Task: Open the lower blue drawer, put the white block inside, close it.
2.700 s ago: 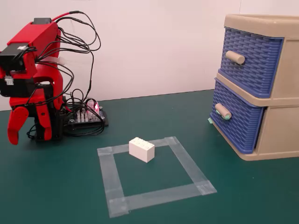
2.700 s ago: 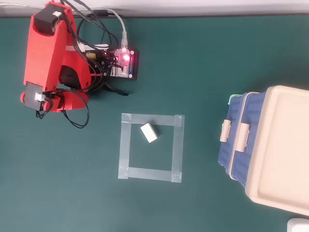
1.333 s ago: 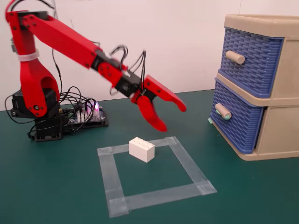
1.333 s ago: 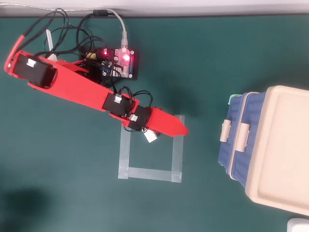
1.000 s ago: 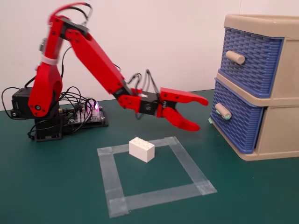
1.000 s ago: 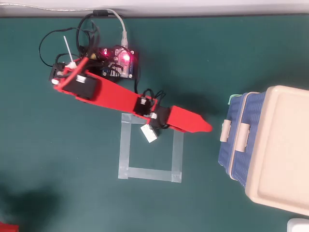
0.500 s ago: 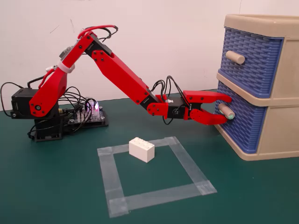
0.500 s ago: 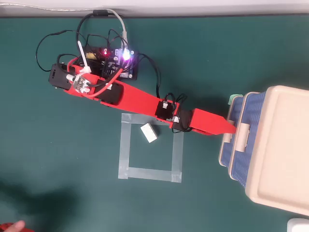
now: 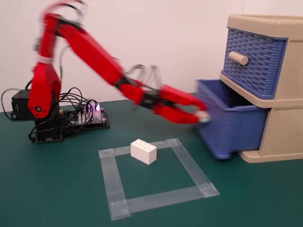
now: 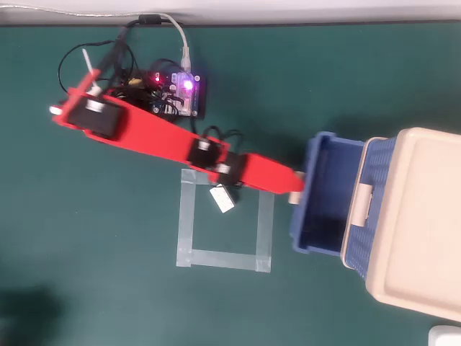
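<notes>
The lower blue drawer [image 9: 227, 127] [image 10: 317, 194] stands pulled out of the beige cabinet [image 9: 279, 137] [image 10: 414, 223], open and with nothing visible in it from above. My red gripper [image 9: 201, 116] [image 10: 294, 189] is shut on its knob [image 9: 203, 117] [image 10: 295, 197], blurred by motion in the fixed view. The white block [image 9: 143, 151] [image 10: 222, 198] lies on the green table inside a square of grey tape [image 9: 156, 177] [image 10: 225, 220], partly under my arm in the overhead view.
The upper blue drawer [image 9: 253, 59] with its plain knob [image 9: 238, 57] stays closed. My arm's base [image 9: 40, 113] [image 10: 90, 119] and a lit circuit board with cables [image 9: 87, 118] [image 10: 176, 94] sit at the left.
The gripper closed on the lower drawer's knob and pulled back to the left, sliding the drawer out of the cabinet. The white block has not moved.
</notes>
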Controlling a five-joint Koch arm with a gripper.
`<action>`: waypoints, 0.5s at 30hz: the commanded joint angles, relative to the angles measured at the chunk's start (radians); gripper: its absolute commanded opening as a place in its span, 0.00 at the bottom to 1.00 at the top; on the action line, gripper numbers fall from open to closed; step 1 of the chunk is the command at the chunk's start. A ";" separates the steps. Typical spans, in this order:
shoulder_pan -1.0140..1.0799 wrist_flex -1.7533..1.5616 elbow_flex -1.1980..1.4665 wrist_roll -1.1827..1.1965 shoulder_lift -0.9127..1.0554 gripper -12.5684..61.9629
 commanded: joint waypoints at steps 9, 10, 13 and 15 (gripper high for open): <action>0.018 0.025 0.284 0.060 0.383 0.61; 0.018 0.031 0.291 0.060 0.391 0.63; 0.018 0.161 0.284 0.043 0.515 0.63; 0.023 0.373 0.249 -0.018 0.627 0.63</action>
